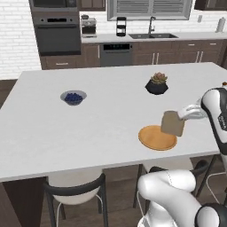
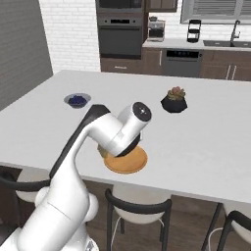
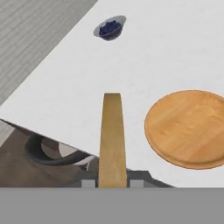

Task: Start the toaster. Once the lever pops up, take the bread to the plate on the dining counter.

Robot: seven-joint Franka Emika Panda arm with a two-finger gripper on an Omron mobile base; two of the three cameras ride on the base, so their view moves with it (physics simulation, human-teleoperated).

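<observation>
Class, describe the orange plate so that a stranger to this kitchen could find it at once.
Start at the big white dining counter. Near its front edge, above the stools, lies the plate, beside the raised bread. It is flat, round and orange, unlike the small blue-filled bowl and the dark potted plant.

A small bowl (image 1: 73, 97) filled with dark blue berries sits left of centre in the left base view. A black pot with a small succulent (image 1: 157, 83) stands at upper right of centre. Along the top edge run a built-in oven (image 1: 57, 32), a dishwasher (image 1: 116, 54) and a sink with faucet (image 1: 152, 32). Dark-framed stools (image 1: 76, 191) show along the bottom.
</observation>
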